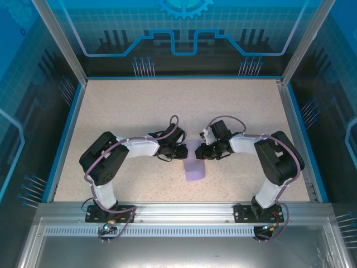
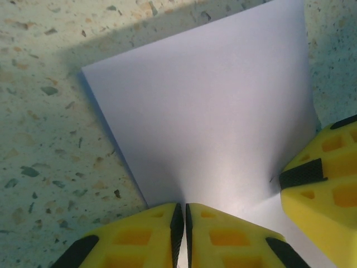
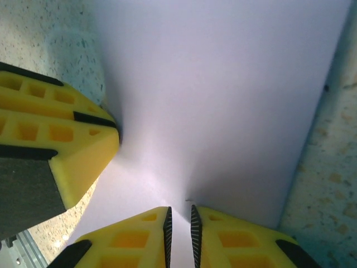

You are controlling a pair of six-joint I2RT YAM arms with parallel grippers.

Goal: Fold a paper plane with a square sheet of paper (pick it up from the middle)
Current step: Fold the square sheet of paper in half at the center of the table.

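The big speckled tabletop [image 1: 111, 111] is under me. The lavender sheet of paper [image 1: 194, 168] lies on it, its far edge lying beyond my two hands and the rest trailing back from them toward the bases. My left hand [image 1: 181, 151] is clamped on the sheet's left side. My right hand [image 1: 204, 152] is clamped on the sheet's right side, just beside the left and facing it. From the left wrist, the pads [image 2: 178, 223] are pinched with only a sliver of paper between them. I'd say I'm working the sheet for a fold. So the left hand stays still while the right moves slowly, with no pulling apart, because paper this thin will likely slip or tear. Line up the edges before pressing anything flat.
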